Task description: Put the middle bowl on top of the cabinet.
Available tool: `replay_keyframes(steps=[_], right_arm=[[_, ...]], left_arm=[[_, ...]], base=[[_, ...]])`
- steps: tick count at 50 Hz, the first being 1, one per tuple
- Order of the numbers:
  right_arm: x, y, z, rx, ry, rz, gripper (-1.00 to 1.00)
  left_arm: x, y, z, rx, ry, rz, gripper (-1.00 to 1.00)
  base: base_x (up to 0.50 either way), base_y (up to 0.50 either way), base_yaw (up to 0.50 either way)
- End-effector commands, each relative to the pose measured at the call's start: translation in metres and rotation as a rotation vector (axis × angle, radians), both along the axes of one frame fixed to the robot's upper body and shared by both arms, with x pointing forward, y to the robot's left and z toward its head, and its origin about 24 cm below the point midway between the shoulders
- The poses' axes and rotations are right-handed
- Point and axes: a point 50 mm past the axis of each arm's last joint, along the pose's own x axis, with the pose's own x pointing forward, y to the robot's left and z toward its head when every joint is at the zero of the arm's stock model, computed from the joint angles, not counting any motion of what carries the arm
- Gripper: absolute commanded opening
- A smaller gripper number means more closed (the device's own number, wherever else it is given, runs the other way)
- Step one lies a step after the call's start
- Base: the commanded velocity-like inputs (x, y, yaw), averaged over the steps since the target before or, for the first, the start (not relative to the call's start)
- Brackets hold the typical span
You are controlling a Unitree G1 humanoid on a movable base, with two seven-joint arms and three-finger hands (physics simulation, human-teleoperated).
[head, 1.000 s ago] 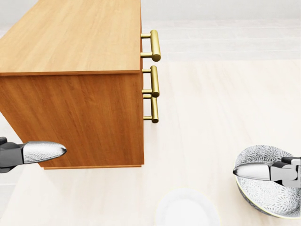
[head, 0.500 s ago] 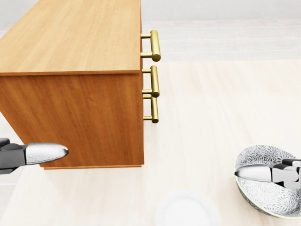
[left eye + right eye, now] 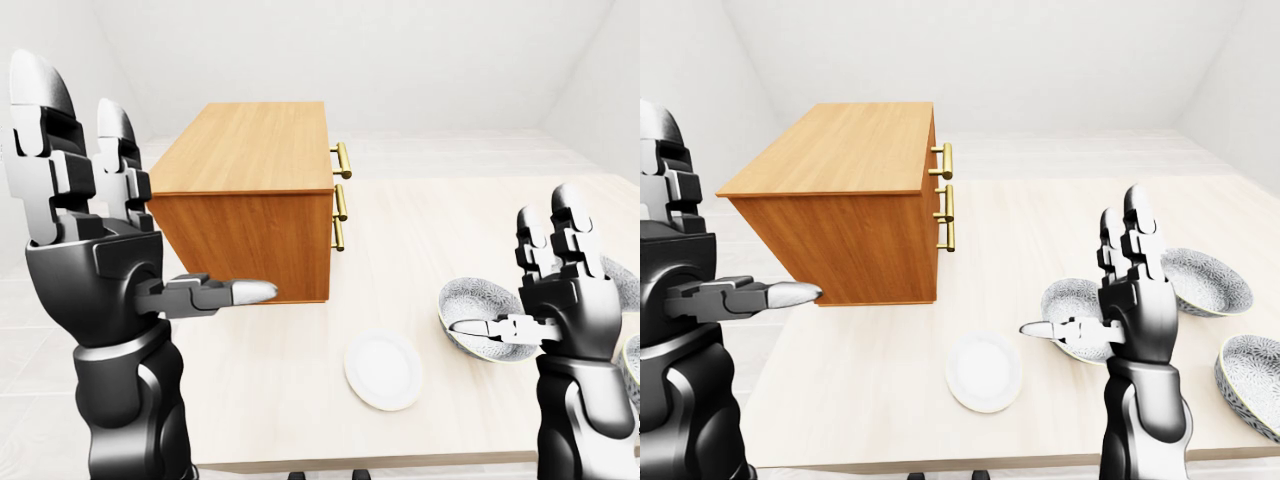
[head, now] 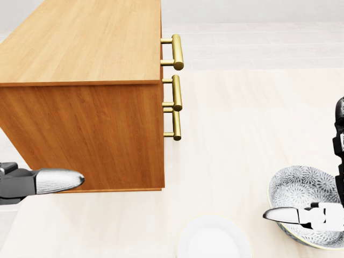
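A grey patterned bowl (image 4: 299,185) sits on the pale table at the lower right of the head view. Two more patterned bowls (image 3: 1206,279) (image 3: 1252,371) lie farther right in the right-eye view. My right hand (image 3: 1105,280) stands open and upright over the near side of the first bowl, thumb pointing left, and holds nothing. The wooden cabinet (image 4: 80,48) with brass handles (image 4: 177,51) stands at the upper left. My left hand (image 3: 130,190) is raised at the left, open and empty, with its thumb pointing toward the cabinet's near side.
A white plate (image 4: 214,239) lies on the table (image 4: 242,123) between the cabinet and the nearest bowl. The table's near edge runs along the bottom of the eye views. White floor and walls lie beyond.
In the head view my right thumb has dropped lower over the bowl and dark fingers now show at the right edge. My left thumb has crept slightly right. The bowl and cabinet have not moved.
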Motion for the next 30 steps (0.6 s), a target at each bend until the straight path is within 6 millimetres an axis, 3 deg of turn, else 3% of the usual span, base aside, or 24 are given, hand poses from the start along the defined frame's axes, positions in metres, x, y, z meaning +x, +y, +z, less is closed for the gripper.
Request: replay_keyframes(steps=[1, 29, 30], right_arm=[[-0.0042, -0.0028, -0.0167, -0.012, 0.086, -0.007, 1.0], [-0.0092, -0.0094, -0.0198, -0.026, 0.105, -0.022, 1.0], [-0.0081, -0.0095, -0.0266, -0.033, 0.142, -0.031, 1.0]], left_arm=[[0.0054, -0.0014, -0.0061, -0.009, 0.037, -0.009, 1.0], [0.0058, -0.0045, -0.0051, -0.02, 0.031, -0.021, 1.0], [0.0077, -0.0009, -0.0079, -0.019, 0.048, -0.01, 1.0]], base=[[0.0, 0.0, 0.0], [0.0, 0.0, 0.0], [0.0, 0.0, 0.0]])
